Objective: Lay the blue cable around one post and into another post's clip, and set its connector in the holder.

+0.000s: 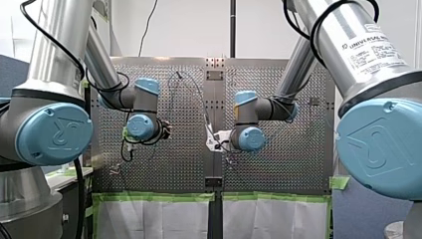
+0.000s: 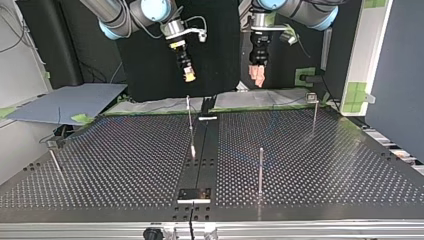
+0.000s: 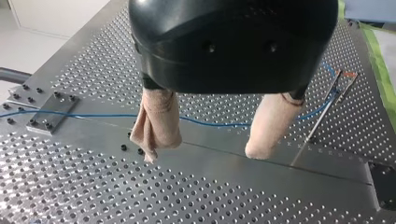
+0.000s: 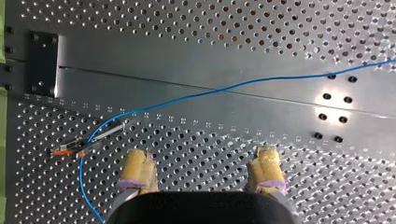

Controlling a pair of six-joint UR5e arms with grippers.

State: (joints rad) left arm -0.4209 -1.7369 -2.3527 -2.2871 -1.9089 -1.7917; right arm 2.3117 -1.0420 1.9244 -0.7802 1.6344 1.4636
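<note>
The blue cable (image 3: 212, 124) lies on the perforated table, running under my left gripper (image 3: 205, 147) from a bolted plate (image 3: 49, 114) to a thin post with an orange clip (image 3: 344, 80). My left gripper's beige pads stand apart, open and empty, above the cable. In the right wrist view the blue cable (image 4: 243, 84) crosses the centre strip ahead of my right gripper (image 4: 203, 170), reaches the orange-clipped post (image 4: 70, 150) and turns back beside the yellow pads. That gripper is open and holds nothing. Across the table both grippers hang high: right (image 2: 189, 75), left (image 2: 258, 75). I cannot make out the connector.
More thin posts stand on the table: one nearer the front (image 2: 260, 170), one at the far right (image 2: 314, 112), one at the left (image 2: 55, 157). A black plate (image 2: 195, 194) sits on the centre strip near the front edge.
</note>
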